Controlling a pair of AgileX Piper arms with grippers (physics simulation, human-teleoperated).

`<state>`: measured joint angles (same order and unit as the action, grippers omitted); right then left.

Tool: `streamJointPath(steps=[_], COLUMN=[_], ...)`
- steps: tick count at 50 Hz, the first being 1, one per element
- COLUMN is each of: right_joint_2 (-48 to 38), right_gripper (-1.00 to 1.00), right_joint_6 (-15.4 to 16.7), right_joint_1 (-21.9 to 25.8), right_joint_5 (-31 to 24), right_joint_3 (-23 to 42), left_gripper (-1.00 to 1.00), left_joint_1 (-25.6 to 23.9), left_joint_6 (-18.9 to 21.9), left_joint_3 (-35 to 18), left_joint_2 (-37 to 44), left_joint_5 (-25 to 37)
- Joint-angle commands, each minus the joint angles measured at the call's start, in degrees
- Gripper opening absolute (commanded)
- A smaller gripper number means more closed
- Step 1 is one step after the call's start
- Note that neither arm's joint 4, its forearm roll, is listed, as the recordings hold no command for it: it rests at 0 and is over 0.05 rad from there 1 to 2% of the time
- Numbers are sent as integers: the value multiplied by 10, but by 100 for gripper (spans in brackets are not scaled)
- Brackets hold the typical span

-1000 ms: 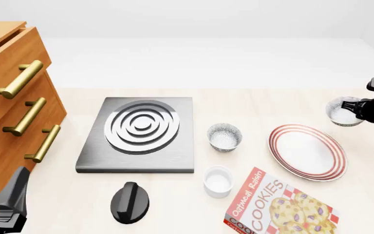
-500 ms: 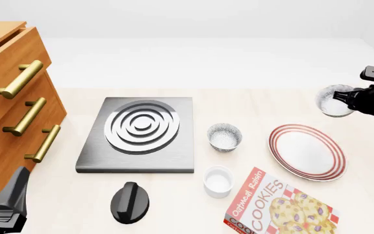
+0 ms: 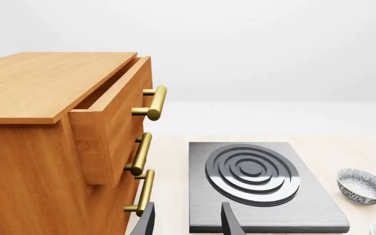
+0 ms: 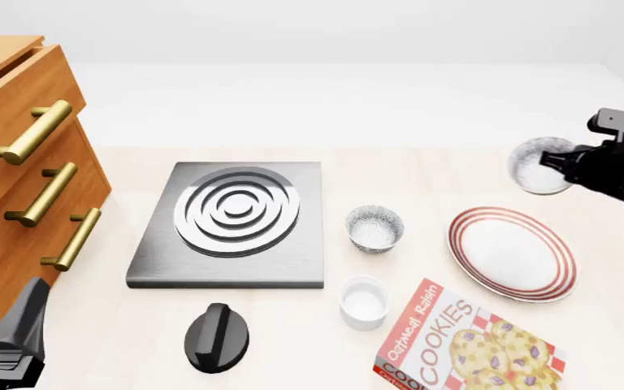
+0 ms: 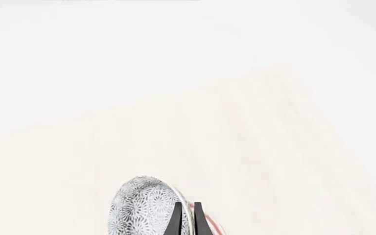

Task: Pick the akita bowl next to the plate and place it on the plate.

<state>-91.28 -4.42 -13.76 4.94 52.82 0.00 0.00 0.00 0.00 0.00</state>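
Note:
My right gripper (image 4: 558,162) is shut on the rim of the akita bowl (image 4: 535,166). It holds the bowl tilted in the air, beyond the far edge of the plate (image 4: 513,253). The plate is white with red rings and lies flat on the table with nothing on it. In the right wrist view the speckled akita bowl (image 5: 142,210) sits beside the shut fingers (image 5: 176,221), with the rim pinched between them. My left gripper (image 4: 25,321) is low at the near left, by the cabinet. In the left wrist view its fingers (image 3: 231,221) stand apart with nothing between them.
A look-alike speckled bowl (image 4: 375,227) stands left of the plate. A white ramekin (image 4: 363,302) and a cookie box (image 4: 470,345) lie nearer. A grey stove (image 4: 231,219), a black knob (image 4: 218,337) and a wooden drawer cabinet (image 4: 14,162) fill the left.
My right gripper has carried the akita bowl up and to the left, and the bowl has tilted further. The left arm has not moved.

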Motion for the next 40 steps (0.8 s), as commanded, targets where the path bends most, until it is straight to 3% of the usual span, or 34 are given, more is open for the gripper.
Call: streamJointPath(steps=[1,40], right_joint_2=[32,27], right_gripper=[-100,-100], right_joint_6=[-21,-58], right_joint_1=[24,54], right_joint_5=[7,89], right_joint_3=[-31,-143], left_gripper=[100,100], left_joint_1=[0,0], left_joint_6=[0,0], left_joint_3=[0,0], left_joint_2=[0,0], left_joint_5=[0,0])
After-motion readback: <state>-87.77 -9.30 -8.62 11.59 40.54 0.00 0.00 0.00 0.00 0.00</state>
